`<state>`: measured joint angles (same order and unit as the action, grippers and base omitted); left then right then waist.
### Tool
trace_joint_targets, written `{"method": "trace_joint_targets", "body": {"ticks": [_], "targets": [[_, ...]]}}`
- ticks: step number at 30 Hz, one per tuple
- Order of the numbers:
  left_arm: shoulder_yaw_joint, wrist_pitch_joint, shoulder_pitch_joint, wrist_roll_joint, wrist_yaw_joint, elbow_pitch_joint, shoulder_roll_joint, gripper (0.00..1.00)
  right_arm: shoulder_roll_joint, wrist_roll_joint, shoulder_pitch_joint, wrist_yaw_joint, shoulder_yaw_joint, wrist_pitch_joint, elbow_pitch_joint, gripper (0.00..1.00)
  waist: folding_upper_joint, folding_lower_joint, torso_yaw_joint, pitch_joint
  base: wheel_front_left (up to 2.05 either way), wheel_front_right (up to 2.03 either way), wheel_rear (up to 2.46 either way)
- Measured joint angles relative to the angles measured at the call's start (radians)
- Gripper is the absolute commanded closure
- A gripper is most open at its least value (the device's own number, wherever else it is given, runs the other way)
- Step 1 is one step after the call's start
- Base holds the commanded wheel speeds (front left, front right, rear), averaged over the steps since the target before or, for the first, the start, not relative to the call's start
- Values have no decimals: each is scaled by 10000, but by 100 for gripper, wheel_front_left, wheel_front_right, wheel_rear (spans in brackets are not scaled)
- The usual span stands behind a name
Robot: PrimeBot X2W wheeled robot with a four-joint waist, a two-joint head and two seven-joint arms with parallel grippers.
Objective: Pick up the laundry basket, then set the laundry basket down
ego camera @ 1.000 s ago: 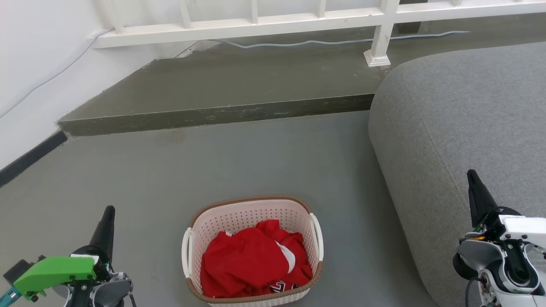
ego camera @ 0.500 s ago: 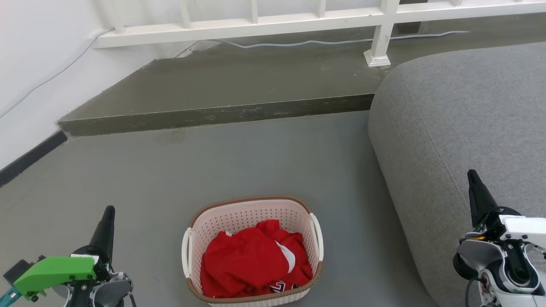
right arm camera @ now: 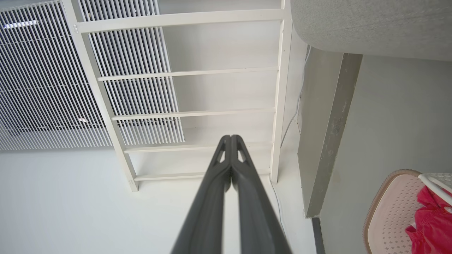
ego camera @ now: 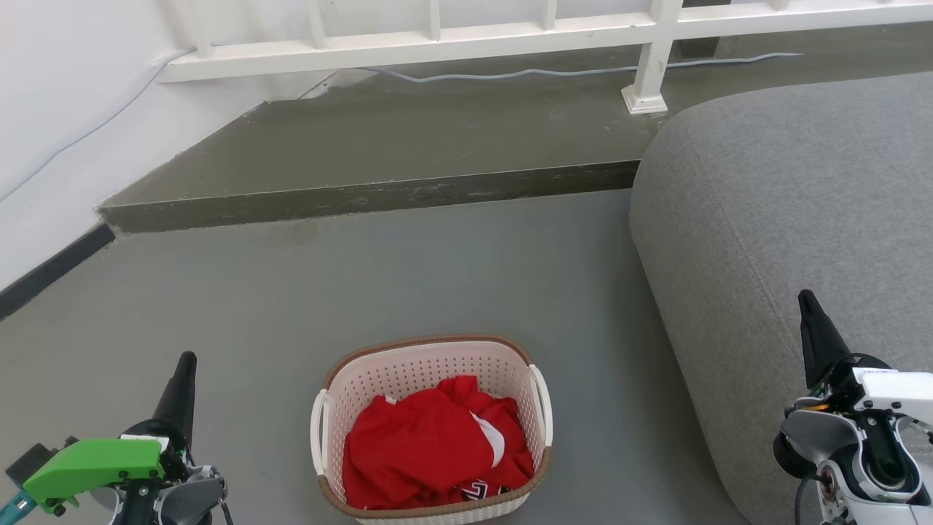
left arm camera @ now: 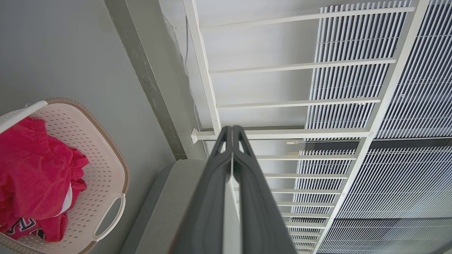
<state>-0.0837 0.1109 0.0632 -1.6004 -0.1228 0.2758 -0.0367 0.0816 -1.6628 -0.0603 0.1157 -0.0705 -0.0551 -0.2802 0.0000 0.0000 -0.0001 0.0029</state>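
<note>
The laundry basket [ego camera: 430, 364], cream-white and perforated with a brown rim and white side handles, stands on the grey floor low in the head view's middle, holding red clothes [ego camera: 430, 448]. It also appears at the left wrist view's left edge [left arm camera: 106, 151] and the right wrist view's lower right corner [right arm camera: 388, 208]. My left gripper [ego camera: 186, 359] is shut and empty, to the basket's left and apart from it. My right gripper [ego camera: 806, 297] is shut and empty, to the basket's right, in front of the sofa. Both pairs of fingers point away from the basket [left arm camera: 232, 128] [right arm camera: 230, 137].
A large grey sofa [ego camera: 787, 211] fills the right side, close to the basket. A raised dark step [ego camera: 364, 193] crosses the floor ahead, with a white railing [ego camera: 437, 40] and a cable behind it. A white wall [ego camera: 58, 109] stands on the left.
</note>
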Motion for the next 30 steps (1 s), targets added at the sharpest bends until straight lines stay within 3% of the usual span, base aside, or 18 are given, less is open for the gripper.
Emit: {"method": "trace_joint_targets", "body": {"ticks": [30], "targets": [[0,0,0,0,0,-2,0,100,-17,2,0,2,-35,-44,6,100,0,0,0,0,0,0,0]]}}
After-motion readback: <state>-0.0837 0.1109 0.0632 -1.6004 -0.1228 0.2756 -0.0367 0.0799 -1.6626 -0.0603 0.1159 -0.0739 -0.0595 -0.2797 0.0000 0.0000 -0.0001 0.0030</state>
